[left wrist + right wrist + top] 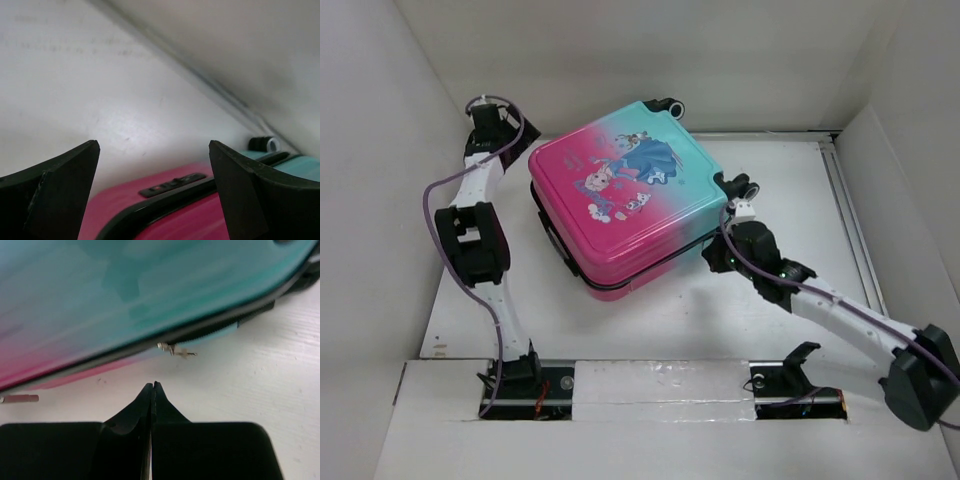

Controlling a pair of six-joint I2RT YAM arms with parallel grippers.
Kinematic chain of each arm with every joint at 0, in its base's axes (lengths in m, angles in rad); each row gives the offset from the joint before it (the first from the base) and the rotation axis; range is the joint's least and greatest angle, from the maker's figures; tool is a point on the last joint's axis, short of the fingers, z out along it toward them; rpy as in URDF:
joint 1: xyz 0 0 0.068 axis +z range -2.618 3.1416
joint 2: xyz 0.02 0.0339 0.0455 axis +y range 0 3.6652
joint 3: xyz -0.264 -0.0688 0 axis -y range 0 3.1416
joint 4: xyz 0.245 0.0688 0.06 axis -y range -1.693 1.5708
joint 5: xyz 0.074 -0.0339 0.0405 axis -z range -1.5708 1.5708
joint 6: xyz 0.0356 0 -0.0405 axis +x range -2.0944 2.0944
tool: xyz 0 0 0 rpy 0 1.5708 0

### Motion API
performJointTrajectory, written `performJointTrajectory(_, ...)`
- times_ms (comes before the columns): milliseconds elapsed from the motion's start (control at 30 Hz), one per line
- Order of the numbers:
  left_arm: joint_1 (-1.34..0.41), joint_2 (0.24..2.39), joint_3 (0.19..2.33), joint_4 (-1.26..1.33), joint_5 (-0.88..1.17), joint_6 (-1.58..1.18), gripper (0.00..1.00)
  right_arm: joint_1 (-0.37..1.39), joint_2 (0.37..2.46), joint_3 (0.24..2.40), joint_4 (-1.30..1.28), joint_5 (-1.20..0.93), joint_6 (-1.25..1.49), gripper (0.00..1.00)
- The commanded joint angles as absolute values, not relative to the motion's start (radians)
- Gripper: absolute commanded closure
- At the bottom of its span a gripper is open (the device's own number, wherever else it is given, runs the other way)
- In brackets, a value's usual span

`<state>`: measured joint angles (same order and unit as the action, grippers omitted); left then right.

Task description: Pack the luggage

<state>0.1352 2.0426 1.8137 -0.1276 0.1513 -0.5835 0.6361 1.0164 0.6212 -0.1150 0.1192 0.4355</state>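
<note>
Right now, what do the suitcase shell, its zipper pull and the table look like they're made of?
Suitcase shell: likely hard plastic, glossy; it holds a rigid moulded shape and shows soft highlights. Zipper pull: probably metal, small and silvery with a bright glint. Table: white painted or laminated board, matte, with faint grain-like streaks; which one is unclear.

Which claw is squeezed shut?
The right claw, by the teal edge of the suitcase: it is pinched tight, while the left claw stands wide open.
</note>
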Motion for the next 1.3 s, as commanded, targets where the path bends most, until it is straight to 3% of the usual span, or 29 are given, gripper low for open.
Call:
performJointTrajectory(0,0.123,2.026,1.767,-0.155,0.259,-0.545,0.13,0.624,1.124,0.768,0.063,0.060,0.390,1.00)
performJointTrajectory(167,0.123,1.959,1.547,-0.002,0.278,-0.615,0.27,0.574,1.335,0.969,0.109,0.009,0.377,1.00)
performJointTrajectory(333,0.104,1.812,1.196,0.224,0.310,-0.735,0.40,0.471,1.495,1.178,0.109,-0.056,0.354,1.00)
performJointTrajectory(533,0.083,1.643,0.982,0.385,0.307,-0.842,0.40,0.382,1.496,1.259,0.048,-0.098,0.345,0.99)
performJointTrajectory(600,0.083,1.558,0.943,0.374,0.214,-0.851,0.37,0.359,1.450,1.199,0.048,-0.088,0.345,0.88)
performJointTrajectory(633,0.093,1.525,0.943,0.356,0.177,-0.851,0.36,0.359,1.396,1.171,0.048,-0.087,0.345,0.77)
performJointTrajectory(733,0.118,1.376,0.933,0.347,0.054,-0.910,0.30,0.347,1.312,1.042,0.048,-0.087,0.359,0.63)
performJointTrajectory(800,0.118,1.298,0.966,0.347,-0.035,-0.882,0.29,0.347,1.235,0.979,0.057,-0.087,0.379,0.61)
performJointTrajectory(967,-0.089,1.097,1.103,0.247,-0.144,-0.667,0.34,0.379,1.068,0.760,0.087,-0.106,0.397,0.64)
performJointTrajectory(1000,-0.119,1.068,1.092,0.247,-0.114,-0.667,0.46,0.379,1.013,0.729,0.087,-0.097,0.406,0.67)
performJointTrajectory(1067,-0.238,0.982,0.985,0.296,-0.014,-0.646,0.60,0.379,0.964,0.659,0.057,-0.046,0.437,0.75)
performJointTrajectory(1100,-0.289,0.965,0.953,0.308,0.012,-0.646,0.67,0.379,0.931,0.640,0.046,-0.035,0.449,0.88)
performJointTrajectory(1133,-0.349,0.956,0.909,0.308,0.029,-0.615,0.77,0.379,0.931,0.626,0.026,-0.035,0.462,0.92)
performJointTrajectory(1267,-0.725,0.956,0.873,0.252,-0.174,-0.485,0.95,0.452,0.968,0.606,0.006,-0.113,0.449,1.00)
